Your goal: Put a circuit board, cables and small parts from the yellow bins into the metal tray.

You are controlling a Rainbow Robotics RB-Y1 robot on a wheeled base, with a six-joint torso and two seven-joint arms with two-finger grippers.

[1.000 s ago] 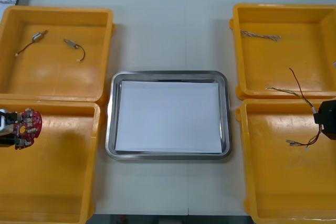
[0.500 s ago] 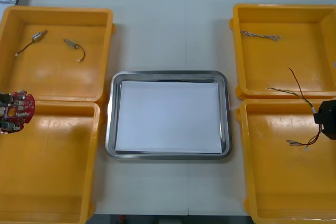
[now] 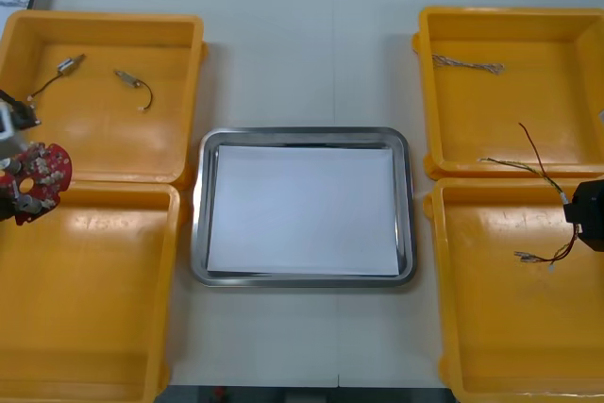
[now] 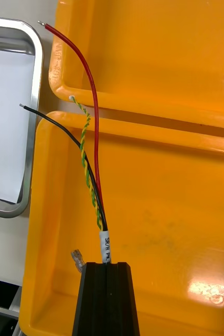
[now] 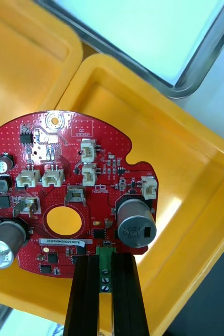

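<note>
Red circuit board over ridge between two left yellow bins, well apart from metal tray. Fingers of left gripper narrow, clamping board edge. Fingers of right gripper pinched on red and yellow cable, above near right bin.

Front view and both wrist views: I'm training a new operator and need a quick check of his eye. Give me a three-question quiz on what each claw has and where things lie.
1. True or false: the left claw is shut on the round red circuit board.
2. What does the right claw grip? A) cables B) a screwdriver C) nothing
3. Fill in: the two small metal parts lie in the far ___ yellow bin.
Key: 1 true; 2 A; 3 left.
</note>
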